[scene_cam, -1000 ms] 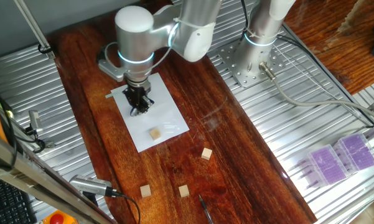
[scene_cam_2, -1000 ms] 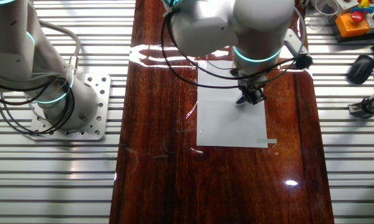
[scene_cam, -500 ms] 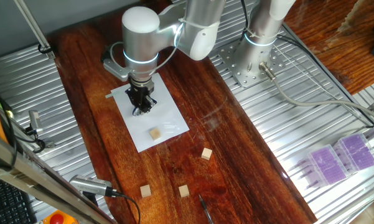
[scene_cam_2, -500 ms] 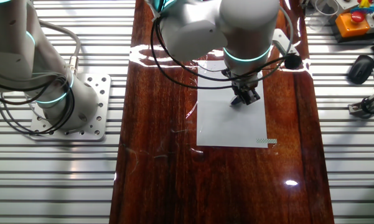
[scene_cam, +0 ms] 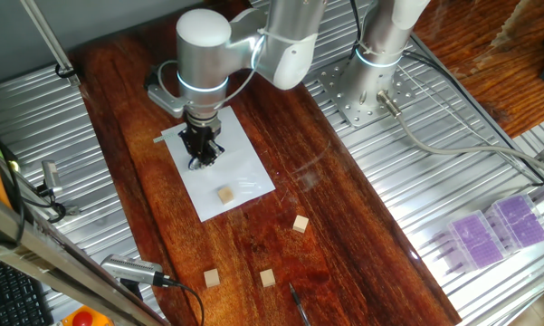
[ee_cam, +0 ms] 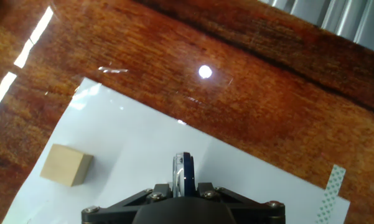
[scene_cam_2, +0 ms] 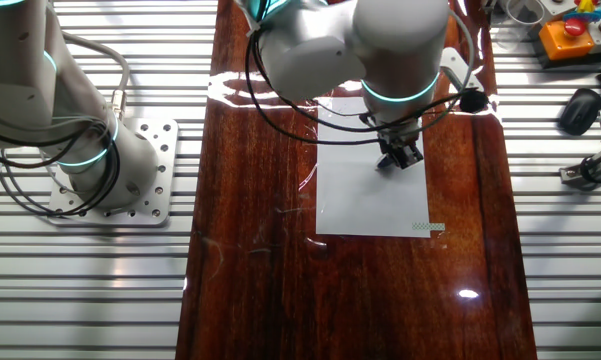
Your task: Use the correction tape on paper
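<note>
The white paper [scene_cam: 246, 177] lies flat on the dark wooden table [scene_cam: 344, 235]. My gripper [scene_cam: 202, 156] stands over the sheet's far half, pointing straight down. It is shut on the correction tape [ee_cam: 183, 169], a thin dark dispenser with a pale rim, held edge-on between the jaws in the hand view. The dispenser's tip is at the paper [ee_cam: 130, 143]; I cannot tell whether it touches. From the other fixed view the gripper [scene_cam_2: 398, 157] hangs over the paper [scene_cam_2: 365, 205] near its right edge.
One tan wooden cube [scene_cam: 224, 195] rests on the paper, left of the dispenser in the hand view [ee_cam: 65, 165]. Three more cubes [scene_cam: 300, 223] [scene_cam: 267, 277] [scene_cam: 212, 277] sit on the wood nearer the front. A patterned strip [scene_cam_2: 428, 227] marks one paper corner.
The gripper with the correction tape slid a short way across the paper, then came back slightly. The paper and cubes have stayed put.
</note>
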`<action>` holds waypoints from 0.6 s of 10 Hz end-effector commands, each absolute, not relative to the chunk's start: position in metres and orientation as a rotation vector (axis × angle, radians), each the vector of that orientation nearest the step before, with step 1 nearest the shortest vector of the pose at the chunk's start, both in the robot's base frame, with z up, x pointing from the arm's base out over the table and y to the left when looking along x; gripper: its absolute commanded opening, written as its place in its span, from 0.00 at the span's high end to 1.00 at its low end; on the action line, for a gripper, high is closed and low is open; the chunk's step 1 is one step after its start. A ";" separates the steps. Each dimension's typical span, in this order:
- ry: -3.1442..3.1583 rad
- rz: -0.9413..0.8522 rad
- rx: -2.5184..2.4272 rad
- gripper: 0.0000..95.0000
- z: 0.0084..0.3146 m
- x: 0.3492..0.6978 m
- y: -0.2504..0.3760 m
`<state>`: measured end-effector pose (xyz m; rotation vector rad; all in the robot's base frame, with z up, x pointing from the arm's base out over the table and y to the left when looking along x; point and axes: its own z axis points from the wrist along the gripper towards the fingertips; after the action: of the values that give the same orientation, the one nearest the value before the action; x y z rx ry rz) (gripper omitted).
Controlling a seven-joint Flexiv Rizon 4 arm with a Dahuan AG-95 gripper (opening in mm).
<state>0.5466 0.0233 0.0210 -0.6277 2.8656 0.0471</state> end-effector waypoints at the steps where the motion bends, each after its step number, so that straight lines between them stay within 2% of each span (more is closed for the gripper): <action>1: 2.874 0.057 -0.630 1.00 0.021 0.551 0.025; 6: 2.911 0.043 -0.644 1.00 0.023 0.548 0.025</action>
<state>0.5472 0.0242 0.0217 -0.6437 2.9125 0.0350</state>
